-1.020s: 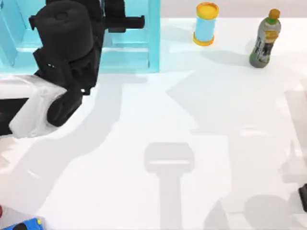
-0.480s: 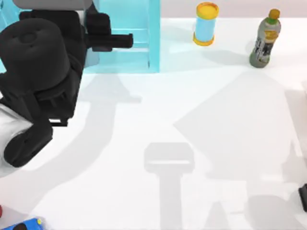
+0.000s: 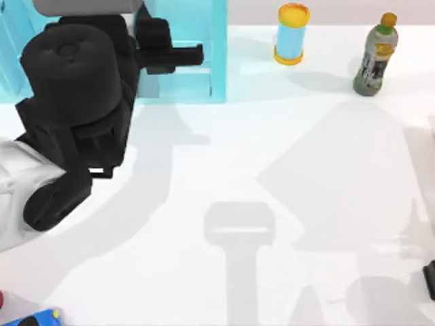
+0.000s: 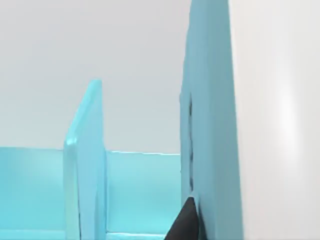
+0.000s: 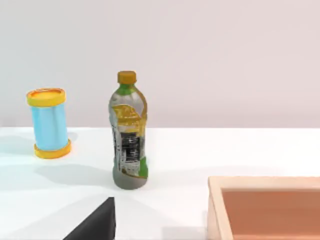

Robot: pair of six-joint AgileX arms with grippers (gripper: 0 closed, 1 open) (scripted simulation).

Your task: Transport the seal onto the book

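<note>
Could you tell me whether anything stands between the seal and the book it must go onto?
Nothing visible does. The seal sits at the top view's lower left edge and the book lies close beside it, bare table between them. The left pincer is by the blue shelf, the right pincer at the right edge.

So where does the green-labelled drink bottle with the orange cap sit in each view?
Top view: the bottle stands upright at the far right of the table, right of the yellow-capped blue cylinder.
Right wrist view: the bottle is near the middle, with a tan box's rim nearer the camera.
Left wrist view: not in it; light-blue shelf unit panels.
Shared landmark: the cylinder beside the bottle.
</note>
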